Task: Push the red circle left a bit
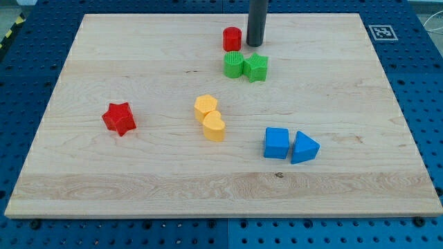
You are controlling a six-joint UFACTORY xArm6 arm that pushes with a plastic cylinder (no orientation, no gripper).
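The red circle point(232, 39) is a small red cylinder near the top middle of the wooden board point(138, 76). My tip point(255, 44) is the lower end of the dark rod, just to the right of the red circle, a small gap or light touch apart; I cannot tell which. Right below them sit a green circle point(234, 65) and a green star point(255, 67), touching each other.
A red star point(119, 118) lies at the left. A yellow hexagon point(205, 107) and a yellow heart point(214, 126) sit together at the middle. A blue cube point(277, 143) and a blue triangle point(304, 147) sit at the lower right.
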